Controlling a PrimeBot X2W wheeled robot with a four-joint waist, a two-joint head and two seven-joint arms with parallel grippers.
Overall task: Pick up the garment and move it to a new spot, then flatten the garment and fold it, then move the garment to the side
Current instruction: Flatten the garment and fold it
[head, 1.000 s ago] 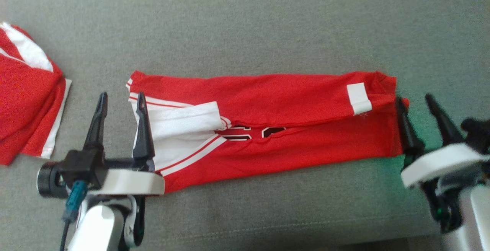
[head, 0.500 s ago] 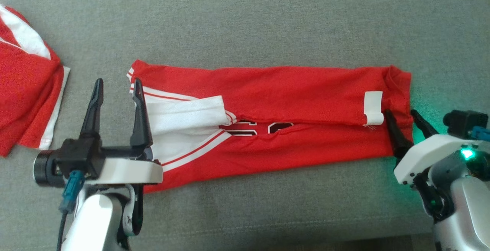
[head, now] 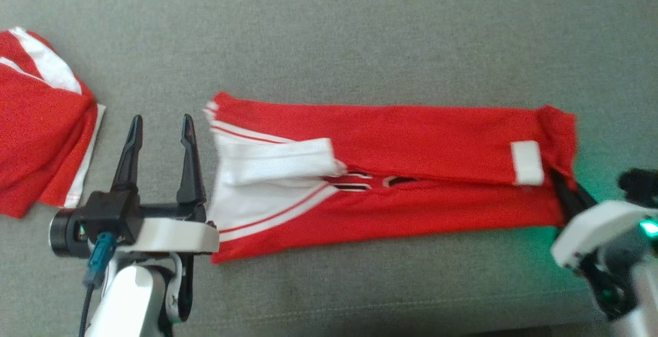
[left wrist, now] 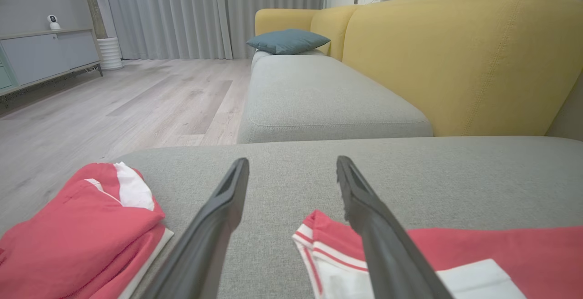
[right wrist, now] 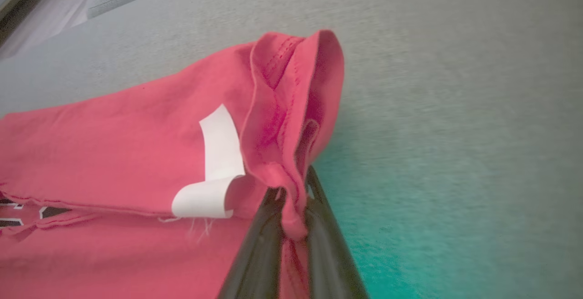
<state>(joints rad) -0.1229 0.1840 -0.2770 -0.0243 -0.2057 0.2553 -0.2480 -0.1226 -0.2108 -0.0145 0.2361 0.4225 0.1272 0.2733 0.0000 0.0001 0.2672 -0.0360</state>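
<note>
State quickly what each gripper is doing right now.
Left gripper: open, holding nothing, beside the jersey.
Right gripper: shut on the jersey's end.

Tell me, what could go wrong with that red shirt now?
The right pincer pinches just a thin edge of the red shirt; it might slip out. The left pincer stands open beside the other end, so a pull could drag the shirt and spoil its fold.

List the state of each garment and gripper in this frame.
red jersey, folded into a long strip, flat on the cushion, right end pinched.
second red garment, folded, lying apart to the left.
left gripper, open, beside the red jersey's left end, holding nothing.
right gripper, shut on the red jersey's right end.
</note>
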